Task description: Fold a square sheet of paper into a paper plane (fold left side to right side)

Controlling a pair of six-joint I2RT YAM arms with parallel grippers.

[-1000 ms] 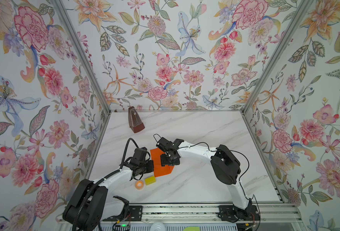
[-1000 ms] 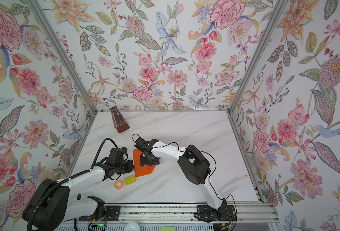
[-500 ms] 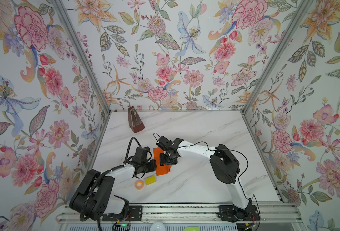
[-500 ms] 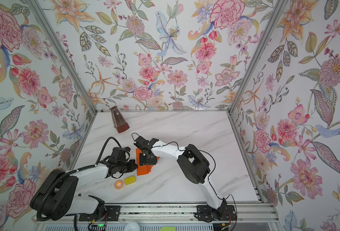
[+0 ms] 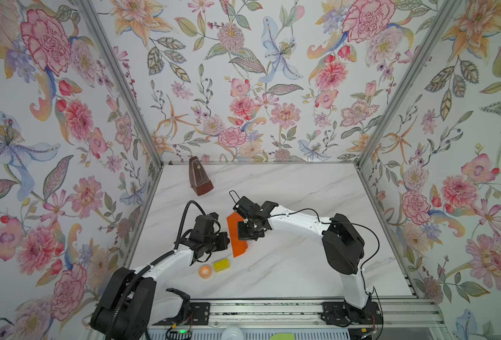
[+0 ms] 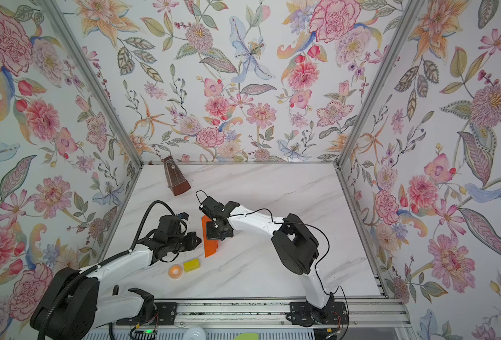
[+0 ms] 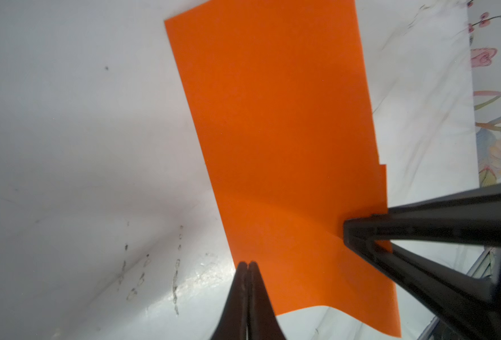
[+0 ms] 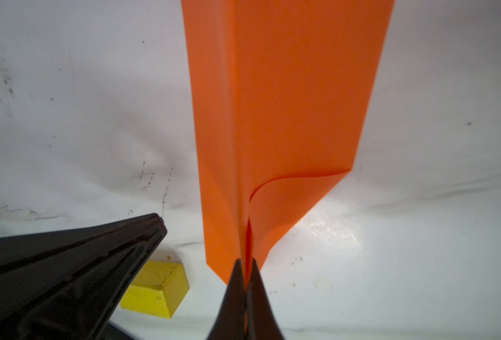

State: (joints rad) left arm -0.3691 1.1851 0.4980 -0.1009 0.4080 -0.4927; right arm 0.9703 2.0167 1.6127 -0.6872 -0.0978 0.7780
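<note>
The square sheet of paper is bright orange and lies doubled over into a narrow rectangle on the marble table, between my two grippers. My right gripper is shut on the paper, pinching a curled layer at its edge. My left gripper is shut, its tips at the paper's opposite long edge with nothing visible between them. No finished paper plane shape shows.
A yellow block and an orange tape ring lie just in front of the paper. A brown metronome stands at the back left. Floral walls close three sides.
My right gripper has gone from open to shut on the paper's edge. The paper looks narrower than before. The left gripper stays shut at the paper's left edge.
</note>
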